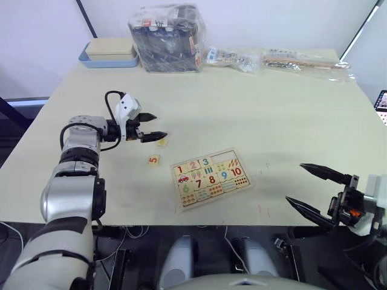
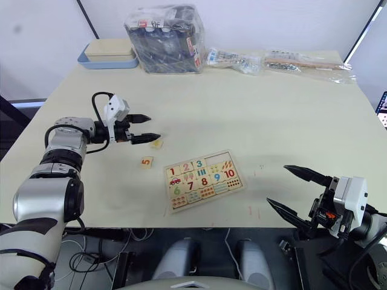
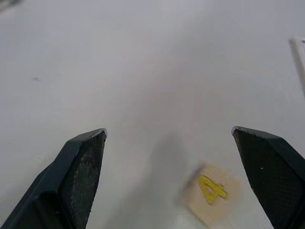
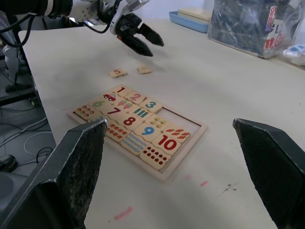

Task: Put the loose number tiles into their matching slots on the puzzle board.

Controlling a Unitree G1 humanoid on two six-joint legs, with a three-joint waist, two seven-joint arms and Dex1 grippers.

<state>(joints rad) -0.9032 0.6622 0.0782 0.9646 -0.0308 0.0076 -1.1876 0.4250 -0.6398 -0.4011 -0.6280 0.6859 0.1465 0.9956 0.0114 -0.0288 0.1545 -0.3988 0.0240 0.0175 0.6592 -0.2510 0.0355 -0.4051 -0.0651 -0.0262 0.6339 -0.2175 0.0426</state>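
Left gripper [image 1: 157,128] hovers low over the table [image 1: 254,115], fingers spread wide, holding nothing. The yellow 4 tile [image 3: 213,191] lies flat just ahead of its fingertips, nearer one finger than the other in the left wrist view, not touching either. In that view the tile sits turned at an angle to the finger line. The 5 tile [image 1: 154,159] lies on the table a little nearer the robot than that gripper, between it and the puzzle board [image 1: 210,177], apart from both.

The board lies flat near the table's front edge, between the two grippers, well apart from each. Its long axis runs roughly left to right, skewed so the right end sits farther from the robot. Numerals read upright from the robot's side. Tiles 1, 2, 3 [image 4: 136,98] sit in the top row; the two remaining slots [image 4: 177,118] at that row's right end show bare wood.

Right gripper [image 1: 311,188] hangs off the table's front right edge, fingers wide apart, empty, pointing toward the board.

Blue-edged tray [image 1: 109,53] and plastic bags [image 1: 169,29] at the table's far side, well away from both grippers.
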